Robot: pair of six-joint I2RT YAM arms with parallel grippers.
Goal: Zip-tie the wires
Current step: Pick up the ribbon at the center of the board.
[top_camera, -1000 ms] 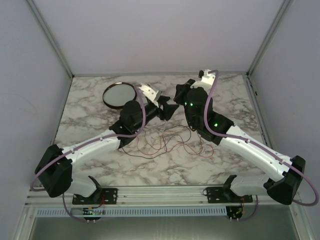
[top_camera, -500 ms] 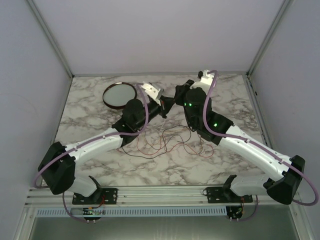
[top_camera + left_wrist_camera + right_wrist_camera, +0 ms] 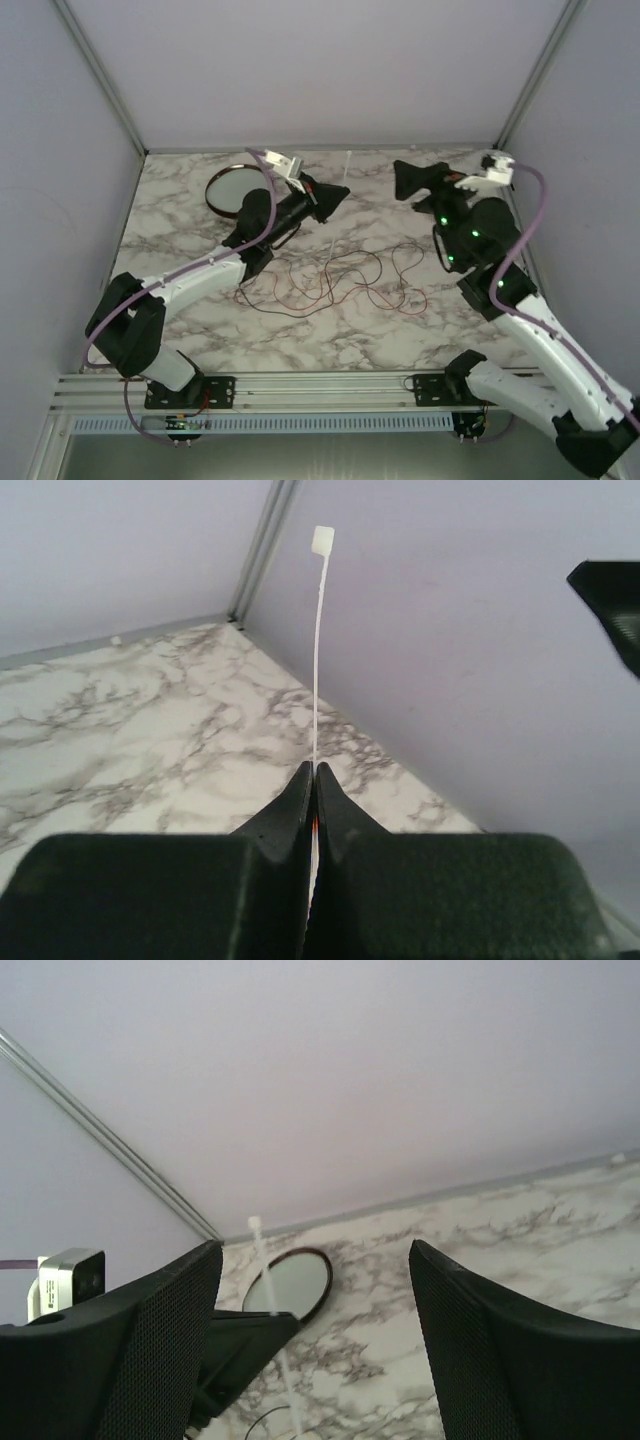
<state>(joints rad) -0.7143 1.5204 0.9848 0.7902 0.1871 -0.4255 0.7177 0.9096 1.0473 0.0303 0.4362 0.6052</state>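
**Over the back of the worktop: left jaws pinched on the zip tie, right jaws wide**

Between your left jaws sits a white zip tie (image 3: 318,660), clamped tight with no gap showing on either side of it. In the left wrist view the strap rises straight out of the pinch to its square head, which stands against the pale side wall. Its lower end shows below the jaws, running down toward the wires. From above, the left jaws are lifted off the marble and point toward the right arm (image 3: 470,235).

Your right jaws stand well apart with nothing between them. They face the left jaws across a clear gap and touch neither them nor the tie. Through the opening, the right wrist view shows the tie's head and the round dark-rimmed dish (image 3: 300,1285) beyond it.

Moving outward, the wires (image 3: 335,285) lie loose on the worktop (image 3: 330,340) as thin red and dark loops. They are spread between the two arms, on the near side of both sets of jaws. Whether any strand reaches up into the left pinch is too fine to make out. The dish rests near the back left, just beside the left arm (image 3: 200,275).
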